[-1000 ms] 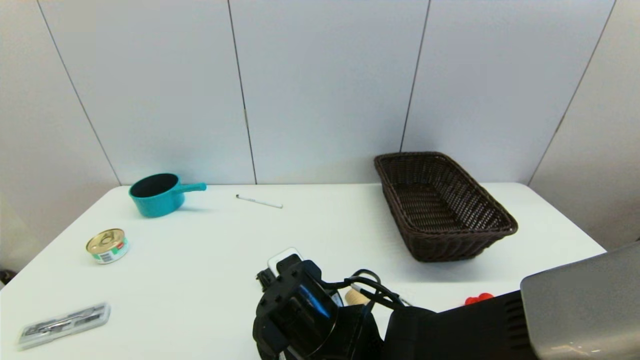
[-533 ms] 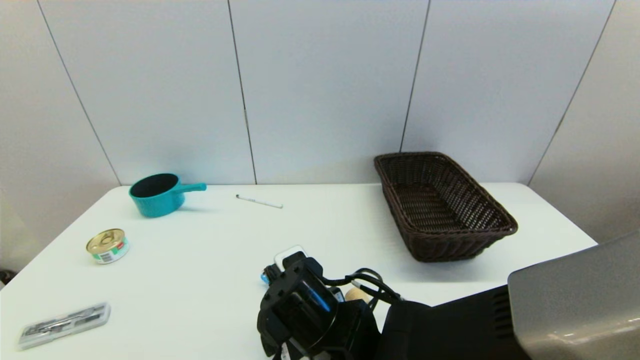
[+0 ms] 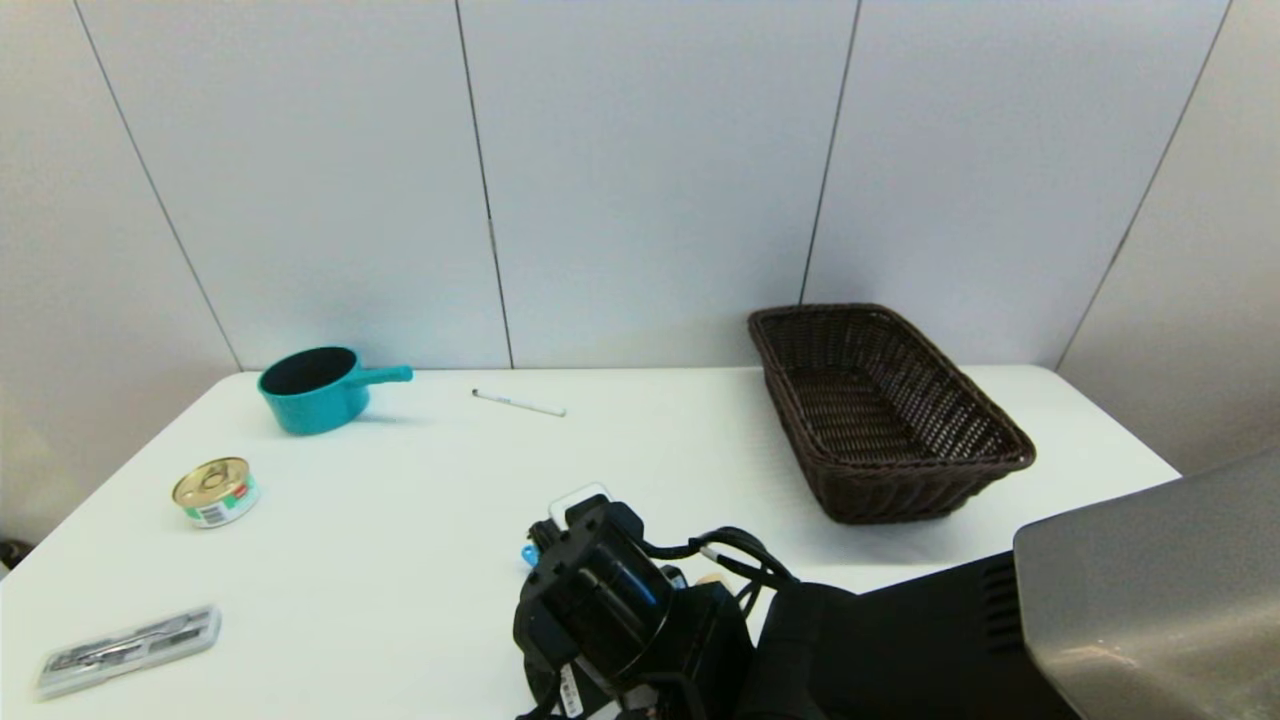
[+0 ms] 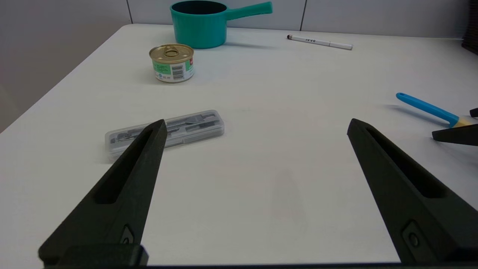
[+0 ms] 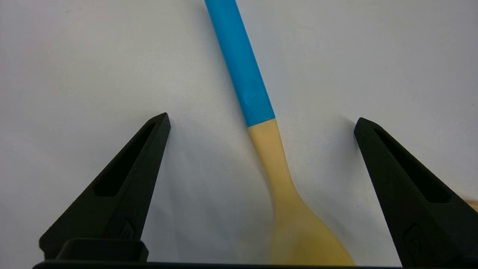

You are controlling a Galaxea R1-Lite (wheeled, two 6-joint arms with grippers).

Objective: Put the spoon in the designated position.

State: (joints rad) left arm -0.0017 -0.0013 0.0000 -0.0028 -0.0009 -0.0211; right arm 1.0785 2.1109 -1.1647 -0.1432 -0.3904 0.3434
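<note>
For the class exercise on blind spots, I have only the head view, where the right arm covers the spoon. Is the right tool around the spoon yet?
Observer: Yes. In the right wrist view the right tool is open, with one finger on each side of the spoon, neither touching it.
Operator: Which part sits between them?
Observer: The place where the blue handle meets the pale yellow neck. The spoon lies flat on the table.
Operator: And the left arm? I can't see it.
Observer: Its left tool is open above bare table, holding nothing. A clear case lies beyond one finger.
Operator: Can it see the spoon?
Observer: Yes, off to one side, the blue handle shows beside the right tool's fingertip.
</note>
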